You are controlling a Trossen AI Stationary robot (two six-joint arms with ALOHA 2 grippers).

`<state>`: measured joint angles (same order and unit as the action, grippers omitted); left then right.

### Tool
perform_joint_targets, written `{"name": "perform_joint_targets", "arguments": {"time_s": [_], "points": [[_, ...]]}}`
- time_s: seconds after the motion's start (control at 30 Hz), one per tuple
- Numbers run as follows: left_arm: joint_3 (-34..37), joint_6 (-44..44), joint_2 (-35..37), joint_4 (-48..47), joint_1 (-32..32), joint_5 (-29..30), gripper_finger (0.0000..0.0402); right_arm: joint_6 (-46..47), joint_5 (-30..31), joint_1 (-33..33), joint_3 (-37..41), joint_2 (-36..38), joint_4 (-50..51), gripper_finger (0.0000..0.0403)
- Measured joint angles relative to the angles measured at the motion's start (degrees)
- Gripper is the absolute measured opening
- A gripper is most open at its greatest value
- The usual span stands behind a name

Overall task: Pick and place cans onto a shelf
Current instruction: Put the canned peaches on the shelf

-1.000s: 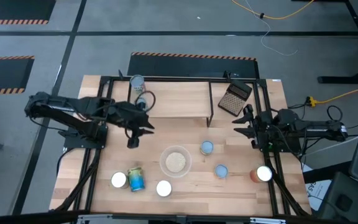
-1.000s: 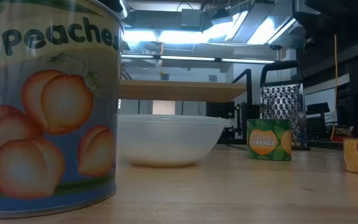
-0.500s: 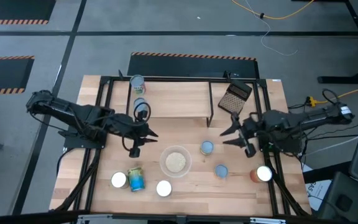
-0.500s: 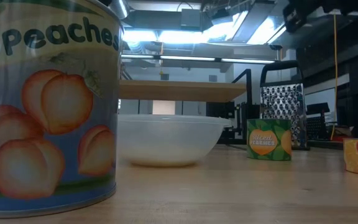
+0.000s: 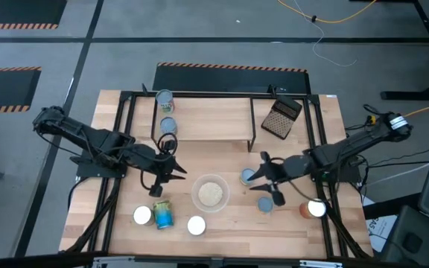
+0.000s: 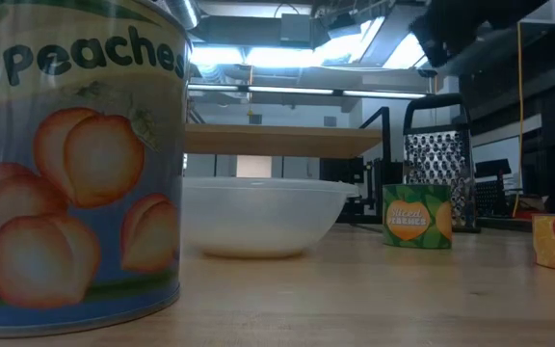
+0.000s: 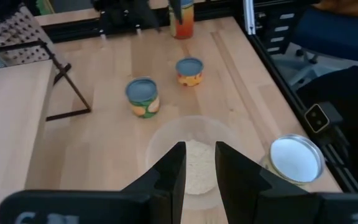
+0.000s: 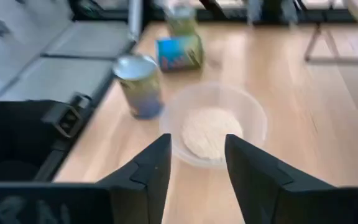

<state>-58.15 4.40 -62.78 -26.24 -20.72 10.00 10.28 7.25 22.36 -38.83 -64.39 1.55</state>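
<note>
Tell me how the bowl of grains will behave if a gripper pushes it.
The bowl is wide and low, so it would probably slide, not tip. Its smooth clear wall may slip in a pinch. The loose grains could shift or spill if jolted.

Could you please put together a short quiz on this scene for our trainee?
1. True or false: the right tool is shut on a can.
2. What lies in the clear bowl? A: pale grains. B: water. C: a can.
3. Which tool is nearer the can lying on its side?

Key: 1. False: it is open and holds nothing. 2. A. 3. The left tool.
</note>
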Motion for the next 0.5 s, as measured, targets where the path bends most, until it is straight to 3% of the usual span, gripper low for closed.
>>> {"name": "perform_joint_targets", "arguments": {"time_s": [0.13, 0.5], "points": [[0.0, 0.0, 0.0, 0.0, -1.1, 0.0, 0.0079, 1.6, 3.3, 0.3, -1.2, -4.5, 1.3, 0.0155], [0.0, 0.0, 0.0, -0.1, -2.0, 0.0, 0.0079, 4.7, 5.1, 0.3, -1.2, -12.9, 1.4, 0.0155]]}}
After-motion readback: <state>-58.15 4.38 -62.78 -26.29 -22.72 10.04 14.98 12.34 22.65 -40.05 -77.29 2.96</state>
